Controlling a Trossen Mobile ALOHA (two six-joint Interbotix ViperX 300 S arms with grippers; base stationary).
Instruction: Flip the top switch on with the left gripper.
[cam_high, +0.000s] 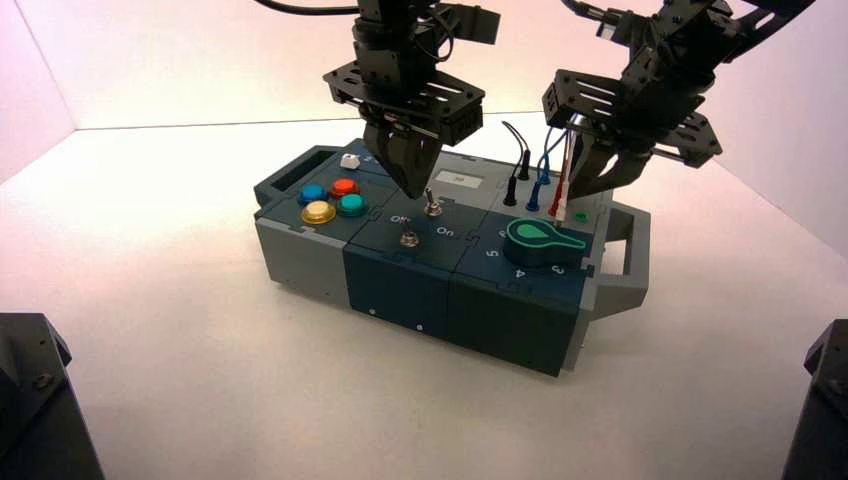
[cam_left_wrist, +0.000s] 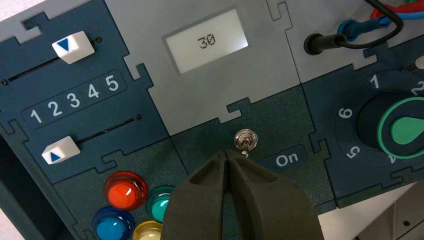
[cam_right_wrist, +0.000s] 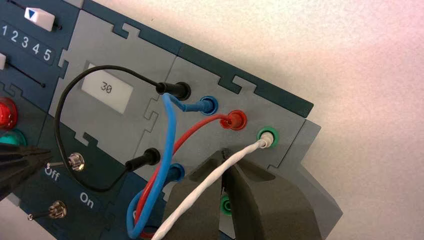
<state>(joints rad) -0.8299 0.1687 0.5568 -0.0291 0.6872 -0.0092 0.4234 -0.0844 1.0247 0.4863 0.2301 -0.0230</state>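
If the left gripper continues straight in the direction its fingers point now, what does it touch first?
Probably the top switch, a tiny silver metal toggle: the black left gripper has its shut tip right at the lever, though contact is unclear.

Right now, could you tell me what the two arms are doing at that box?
The left hand, its fingers closed to a point, is at the top switch, the silver toggle beside the grey display tile reading 30. Its tip is at the lever on the Off side. The right hand waits over the wire sockets, closed around the white wire that runs to the green socket.
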